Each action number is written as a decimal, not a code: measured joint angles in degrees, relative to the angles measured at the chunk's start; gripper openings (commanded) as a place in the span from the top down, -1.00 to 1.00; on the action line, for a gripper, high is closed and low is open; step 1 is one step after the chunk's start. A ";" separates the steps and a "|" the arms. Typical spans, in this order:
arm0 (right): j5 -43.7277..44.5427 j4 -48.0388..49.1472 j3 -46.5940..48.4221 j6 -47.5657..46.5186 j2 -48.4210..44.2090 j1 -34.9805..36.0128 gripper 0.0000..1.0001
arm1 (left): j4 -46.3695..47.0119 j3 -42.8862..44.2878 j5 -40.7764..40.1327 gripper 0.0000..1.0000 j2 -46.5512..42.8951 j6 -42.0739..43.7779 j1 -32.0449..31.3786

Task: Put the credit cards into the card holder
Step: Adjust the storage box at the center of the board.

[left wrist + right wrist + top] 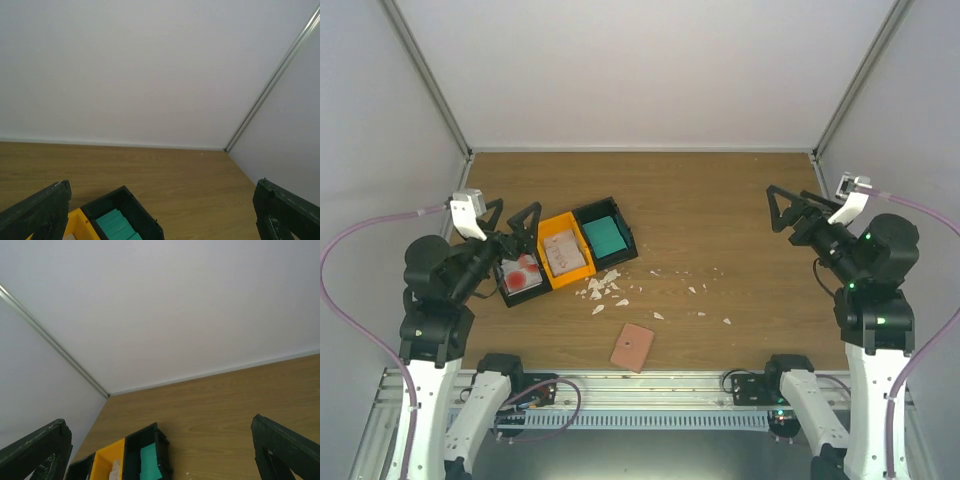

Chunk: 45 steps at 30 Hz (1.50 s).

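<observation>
Jaws on both sides spread wide, grasping nothing. Credit cards (607, 237) sit in three bins (547, 245) left on tabletop (720, 220); card holder (633, 346) lies flat apart from them, near front edge.

A wood-grain table (740, 200) sits inside a plain white enclosure: a back wall (640, 60) and two side walls (370, 130), joined at the corners by thin metal strips (428, 80). A ribbed metal rail (650, 408) runs along the table's near edge; the light is even and soft
</observation>
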 measured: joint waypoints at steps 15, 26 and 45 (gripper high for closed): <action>-8.39 0.07 -2.10 0.26 0.31 -0.96 -0.91 | 2.75 -6.25 5.53 -0.98 -2.71 -2.34 0.57; -17.97 9.03 -15.69 1.22 3.80 -0.17 -0.85 | 9.81 -17.94 22.91 -0.85 4.13 -8.07 -1.70; 5.38 16.76 -31.80 4.50 19.10 34.88 -0.59 | 9.46 -14.36 -0.04 -0.26 44.68 -9.84 -31.47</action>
